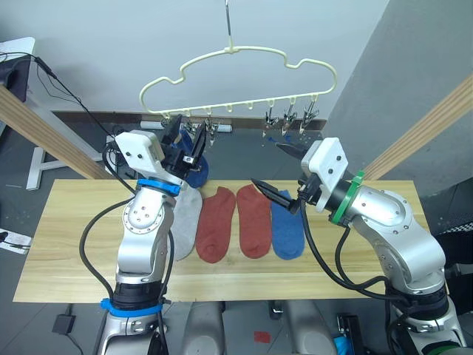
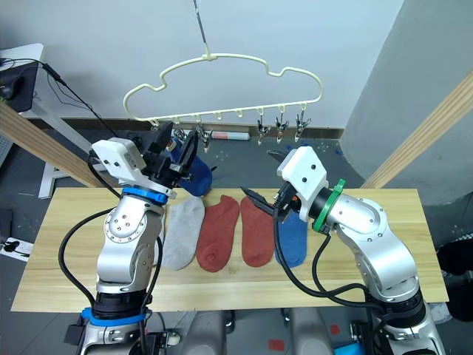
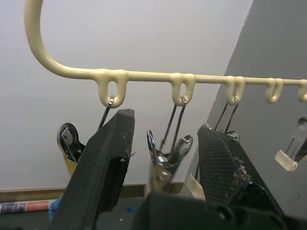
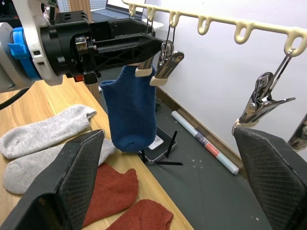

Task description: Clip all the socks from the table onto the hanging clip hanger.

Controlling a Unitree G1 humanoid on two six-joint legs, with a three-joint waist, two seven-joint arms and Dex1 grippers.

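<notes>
Blue sock (image 2: pixel 195 171) on clip hanger (image 2: pixel 222 81); five socks (image 2: pixel 235 231) on table (image 2: pixel 59 244).

— How's the light over my bench?
— Even and bright, soft from overhead; my arms cast only faint shadows on the table (image 1: pixel 66 244).
— Any glare?
— Small glints on the metal clips (image 4: pixel 261 98).
— Focus?
— My near fingers (image 3: pixel 103 167) blur; straight poles bow slightly at the edges.
</notes>
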